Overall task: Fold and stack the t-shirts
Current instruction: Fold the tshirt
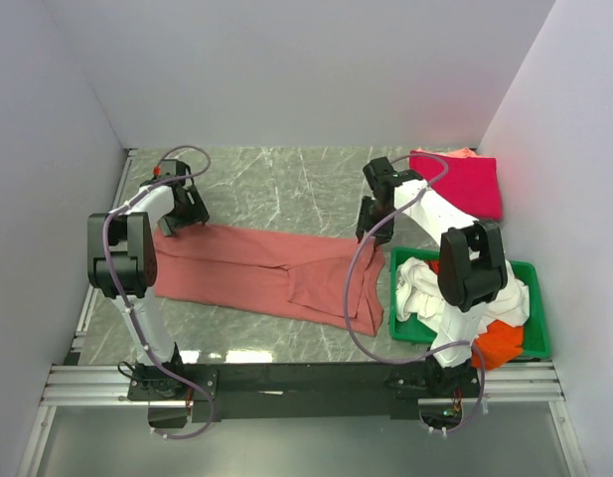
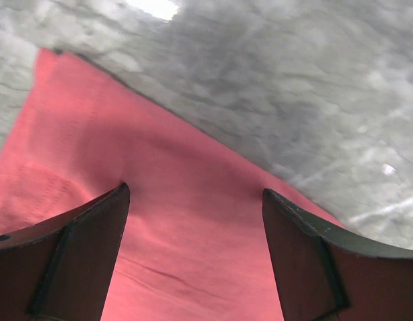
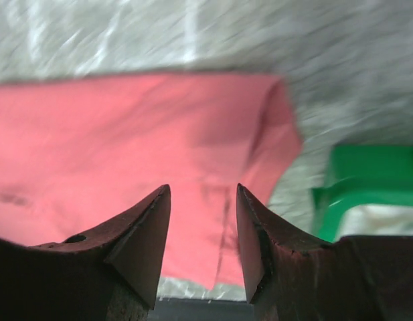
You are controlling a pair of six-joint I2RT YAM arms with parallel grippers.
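The large dusty salmon-red t-shirt (image 1: 266,270) lies folded into a long band across the table. My left gripper (image 1: 179,223) is open just above its far left corner; the cloth (image 2: 159,200) fills the gap between the fingers. My right gripper (image 1: 371,235) is open above the shirt's far right end, cloth (image 3: 126,134) below it, nothing held. A folded bright crimson-pink t-shirt (image 1: 463,182) lies at the far right. White (image 1: 417,288) and orange (image 1: 500,343) shirts sit in the green tray.
The green plastic tray (image 1: 533,273) stands at the near right, its corner in the right wrist view (image 3: 367,174). White walls enclose the grey marble table (image 1: 286,179) on three sides. A metal rail runs along the near edge.
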